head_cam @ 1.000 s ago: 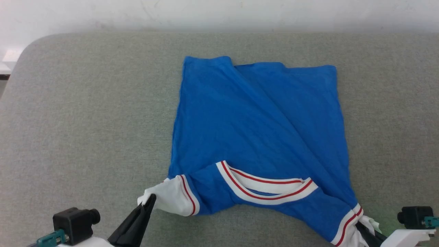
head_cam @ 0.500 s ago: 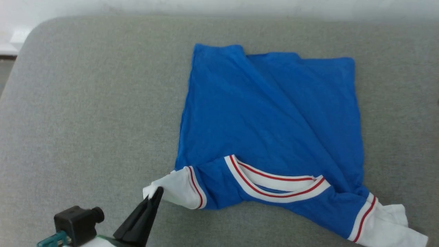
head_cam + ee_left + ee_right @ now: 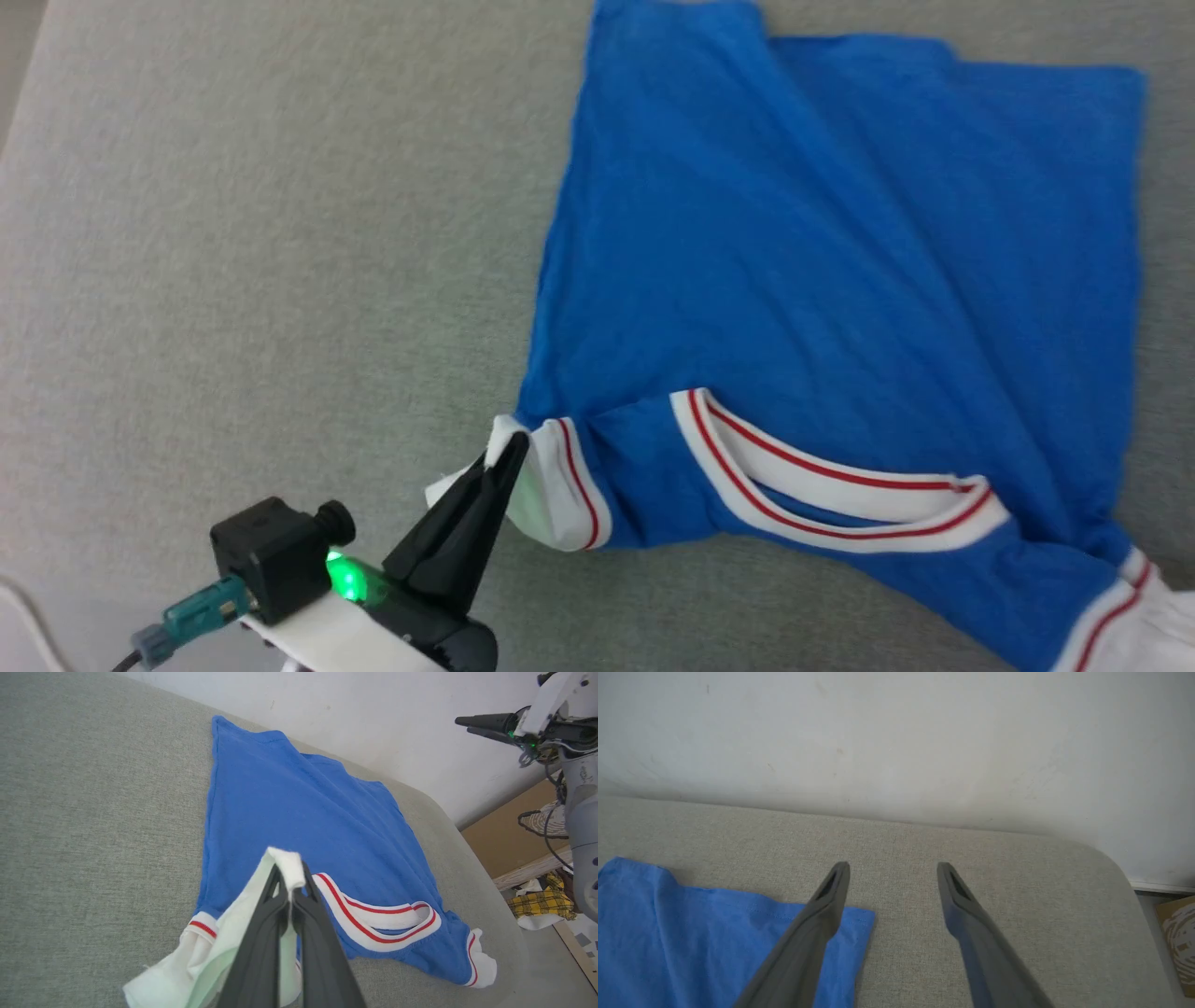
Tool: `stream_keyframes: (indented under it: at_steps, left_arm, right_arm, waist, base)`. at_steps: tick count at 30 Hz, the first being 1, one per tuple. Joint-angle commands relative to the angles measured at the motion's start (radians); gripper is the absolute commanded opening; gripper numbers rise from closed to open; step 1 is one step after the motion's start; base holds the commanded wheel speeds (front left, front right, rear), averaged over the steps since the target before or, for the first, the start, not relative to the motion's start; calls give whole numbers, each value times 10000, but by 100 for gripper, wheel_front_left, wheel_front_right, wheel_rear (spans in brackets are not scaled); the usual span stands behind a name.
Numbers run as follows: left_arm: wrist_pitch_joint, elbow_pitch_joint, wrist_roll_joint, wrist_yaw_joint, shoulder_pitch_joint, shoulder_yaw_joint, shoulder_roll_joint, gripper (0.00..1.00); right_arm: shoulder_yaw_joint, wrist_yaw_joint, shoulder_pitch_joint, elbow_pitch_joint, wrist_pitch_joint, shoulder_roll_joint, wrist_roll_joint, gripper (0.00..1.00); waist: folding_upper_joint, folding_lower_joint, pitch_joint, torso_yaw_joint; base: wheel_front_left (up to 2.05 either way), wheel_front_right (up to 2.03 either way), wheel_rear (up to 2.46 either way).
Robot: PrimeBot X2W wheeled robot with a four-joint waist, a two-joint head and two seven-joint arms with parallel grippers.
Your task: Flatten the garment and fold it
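The left gripper (image 3: 507, 450) (image 3: 288, 877) stays clenched on the white left sleeve end (image 3: 546, 495) (image 3: 205, 961) of the royal-blue short-sleeved jersey T-shirt (image 3: 822, 252) (image 3: 299, 807) (image 3: 691, 942), as it was a second ago. The pinched cloth folds over the tips of its two dark fingers and hangs loose beneath them. A green light (image 3: 347, 581) glows behind those fingers on the wrist; it was not lit in the earlier pictures.

The head camera has swung nearer and leftward, so the shirt looks larger and sits further right in that view. The shirt's body lies much as before on the grey fabric-covered counter (image 3: 233, 233), spread away from the fingers, with the red-and-white striped collar (image 3: 822, 495) (image 3: 373, 919) just to their right.

The right gripper (image 3: 892, 868) (image 3: 465, 724), which a second ago held the white right sleeve end (image 3: 481, 963) (image 3: 1153, 621), has let go. Its fingers stand spread apart and empty, raised clear of the counter, with the shirt's far hem corner under one of them. That sleeve end lies free on the counter, well to the right of the left gripper's fingers.
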Motion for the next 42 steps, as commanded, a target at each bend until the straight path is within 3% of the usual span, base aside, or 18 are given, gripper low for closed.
stream_keyframes:
  at_steps: [1,5,13,14,15,16,21,27,34,39,42]
  left_arm:
    - [-102,61,113,-106,-217,-76,-98,0]
    - [-220,182,173,-162,-387,-233,-241,0]
    - [-327,301,199,-192,-548,-268,-286,0]
    - [-324,297,203,-184,-566,-255,-276,0]
    - [-316,293,217,-175,-586,-244,-261,0]
    - [-308,285,226,-159,-606,-227,-250,0]
    - [-265,259,291,-84,-678,-126,-156,0]
    - [-253,304,325,60,-571,52,-29,0]
    - [-148,285,451,348,-131,323,279,0]
    - [3,32,504,526,192,360,416,0]
    - [114,-81,503,574,335,297,461,0]
  right_arm:
    - [-96,-19,-95,373,230,72,-272,100]
    - [-399,-19,-91,1154,1007,329,-797,100]
    - [-1014,-19,636,1416,1557,477,-1365,100]
    - [-1087,-19,680,1421,1574,527,-1401,91]
    - [-1098,-19,710,1416,1563,564,-1412,41]
    - [-1028,-19,716,1377,1456,587,-1362,0]
    - [-801,-19,652,1344,856,644,-1069,0]
    - [-451,-19,677,896,-335,640,98,0]
    - [-1385,-19,3139,-1121,-1071,396,1663,0]
    - [-3013,-19,6189,-2800,-1025,1235,2258,0]
    - [-3718,-19,7903,-3486,-1002,2221,2535,0]
  waist:
    - [0,-4,940,923]
    - [0,-4,1241,1200]
    - [0,-4,1518,1375]
    - [0,-4,1534,1351]
    - [0,-4,1543,1320]
    - [0,-4,1546,1275]
    - [0,-4,1359,911]
    - [0,-4,636,227]
    - [0,-4,-592,-731]
    - [0,-4,-877,-1069]
    - [0,-4,-915,-1191]
  base:
    - [0,0,0]
    - [0,0,0]
    - [0,0,0]
    - [0,0,0]
    - [0,0,0]
    - [0,0,0]
    - [0,0,0]
    - [0,0,0]
    - [0,0,0]
    - [0,0,0]
    - [0,0,0]
